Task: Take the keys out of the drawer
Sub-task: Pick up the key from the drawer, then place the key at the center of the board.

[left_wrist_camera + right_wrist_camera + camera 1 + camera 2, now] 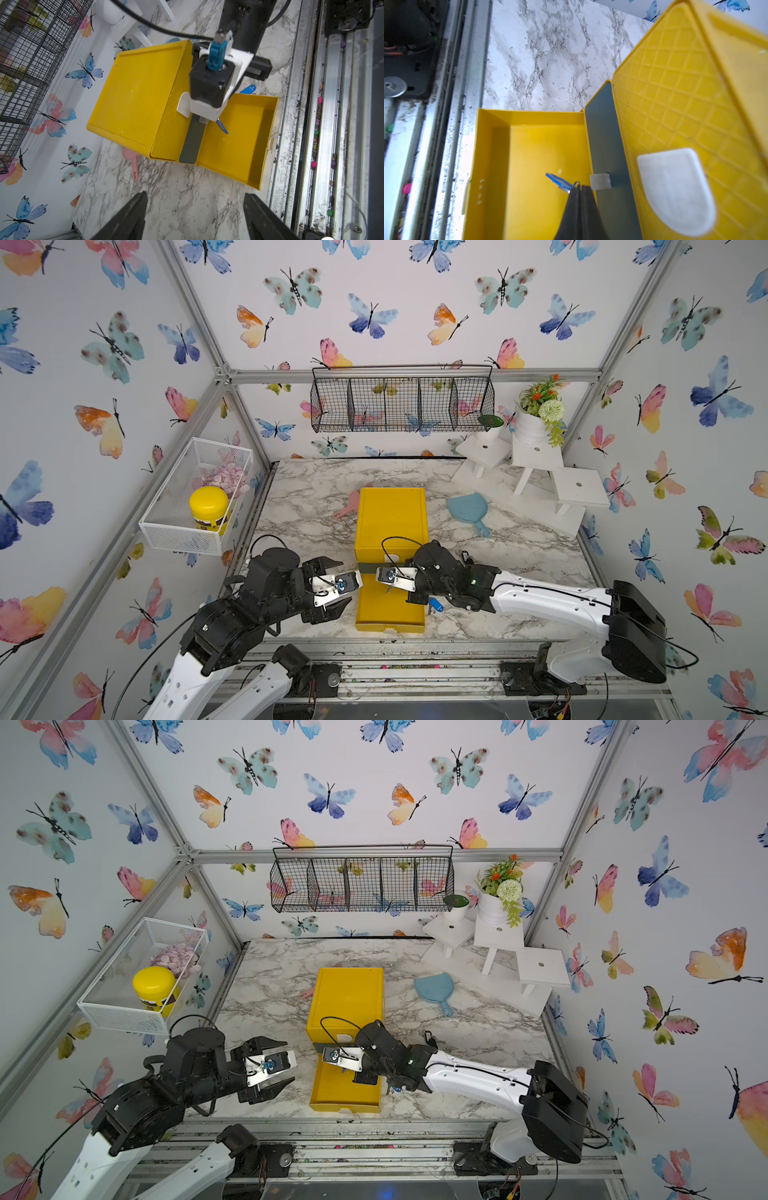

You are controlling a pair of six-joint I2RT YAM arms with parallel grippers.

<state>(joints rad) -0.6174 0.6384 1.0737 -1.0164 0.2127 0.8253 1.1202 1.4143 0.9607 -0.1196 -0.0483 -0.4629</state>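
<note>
The yellow box (390, 518) stands mid-table with its drawer (390, 614) (529, 155) pulled out toward the front rail. My right gripper (579, 187) hangs over the drawer's inner end, shut on the ring of a key with a blue tag (560, 182) (222, 127), which is held above the bare yellow floor. Another blue-tagged key (436, 605) (248, 89) lies on the marble just right of the drawer, under the right arm. My left gripper (347, 580) (195, 194) is open and empty over the marble, left of the drawer.
A small black item (465, 556) lies on the marble right of the box. A pink scoop (349, 506) lies beside the box on the left and a blue scoop (469, 510) on the right. White stands (536, 472) fill the back right. The metal rail (395, 655) borders the front.
</note>
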